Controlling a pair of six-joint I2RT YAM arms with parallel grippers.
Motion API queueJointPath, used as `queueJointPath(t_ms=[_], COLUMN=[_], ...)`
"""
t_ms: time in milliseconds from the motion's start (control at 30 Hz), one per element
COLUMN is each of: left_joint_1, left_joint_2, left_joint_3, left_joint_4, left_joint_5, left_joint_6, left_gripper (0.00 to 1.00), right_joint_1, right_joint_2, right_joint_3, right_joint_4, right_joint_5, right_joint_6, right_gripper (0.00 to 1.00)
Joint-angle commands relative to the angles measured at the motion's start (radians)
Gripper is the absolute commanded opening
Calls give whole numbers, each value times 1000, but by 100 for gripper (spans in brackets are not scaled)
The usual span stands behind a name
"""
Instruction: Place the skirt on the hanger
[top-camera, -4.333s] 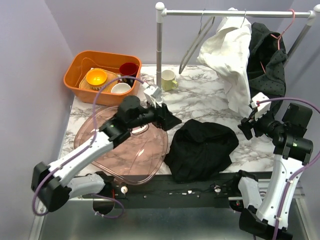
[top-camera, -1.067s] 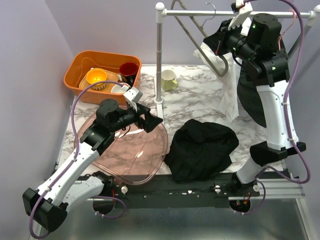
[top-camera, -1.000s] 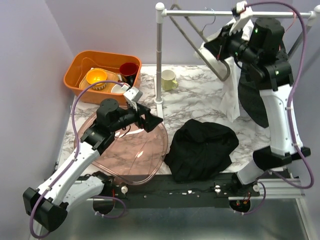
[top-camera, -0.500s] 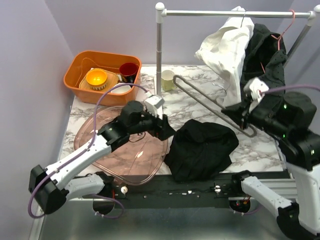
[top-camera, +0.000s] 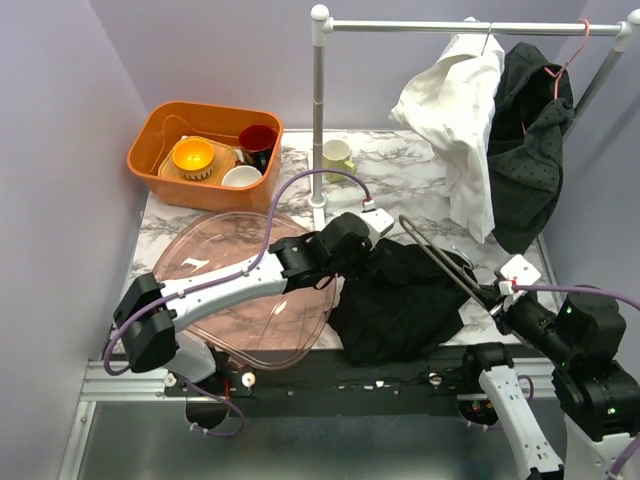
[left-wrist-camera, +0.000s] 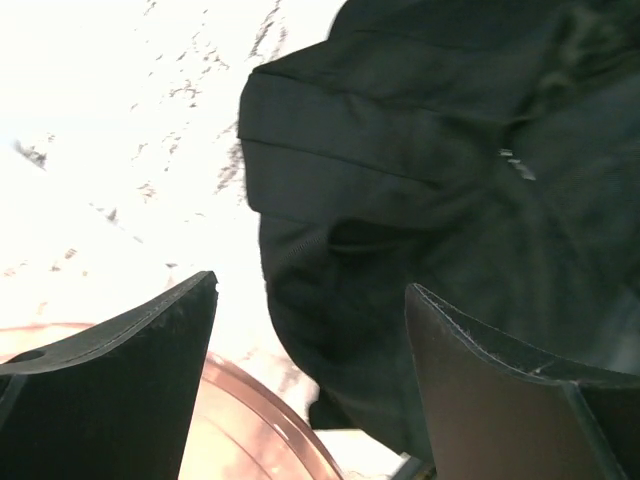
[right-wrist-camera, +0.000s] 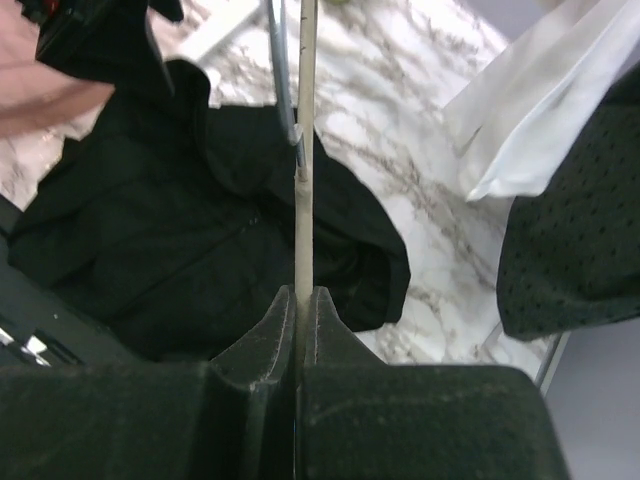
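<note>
The right gripper (right-wrist-camera: 305, 297) is now sitting low at the lower right of the top view, clenched on the hanger (right-wrist-camera: 307, 120) it has brought down off the rail (top-camera: 450, 26), so loading can begin. The left gripper (left-wrist-camera: 310, 340), jaws spread and empty, has slid over to the skirt (top-camera: 400, 300), which is lying crumpled on the table (top-camera: 400, 190) at lower centre. The hanger's long axis is running diagonally, pointing toward upper left across the skirt's upper right edge.

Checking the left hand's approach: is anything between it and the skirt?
Nothing: in the left wrist view, the open left hand looks straight onto the skirt.
</note>
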Motion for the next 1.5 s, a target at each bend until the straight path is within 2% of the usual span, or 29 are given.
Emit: queueJointPath(t_ms=[0,233,267,333,367,433,467,500,800,1033,1200,1467], left_joint_1=[-5,-1,2,13,18,30,44,51,136,148,150,151], left_joint_2=[82,182,189,220,229,242,237,230,119,64,36,9], left_joint_3=[88,168,180,197,208,208,199,192,166,168,182,180], left_joint_4=[-53,-88,-93,-115,-123,-129,-126,-122,-96,-91,-103,-152], left_joint_5=[-52,-20,-8,5,5,2,-4,-4,114,175,215,221], left_joint_6=[114,164,166,170,171,164,146,138,-6,-20,-12,29], left_gripper=[84,75,65,58,42,21,3,0,0,0,0,0], right_joint_1=[-37,-39,-39,-39,-37,-39,-39,-39,-39,-37,-39,-37], right_joint_2=[-42,-39,-35,-25,-22,-9,-5,0,86,158,182,195], right_joint_3=[-59,-70,-68,-65,-62,-58,-56,-49,37,14,-45,-30], right_joint_4=[-62,-102,-109,-126,-134,-154,-165,-175,-271,-252,-170,-110], right_joint_5=[-28,-58,-61,-68,-76,-97,-107,-117,-248,-295,-217,-105], right_joint_6=[-48,-79,-91,-103,-119,-131,-149,-159,-258,-285,-274,-259], right_gripper=[1,1,1,1,1,1,1,1,1,1,1,1])
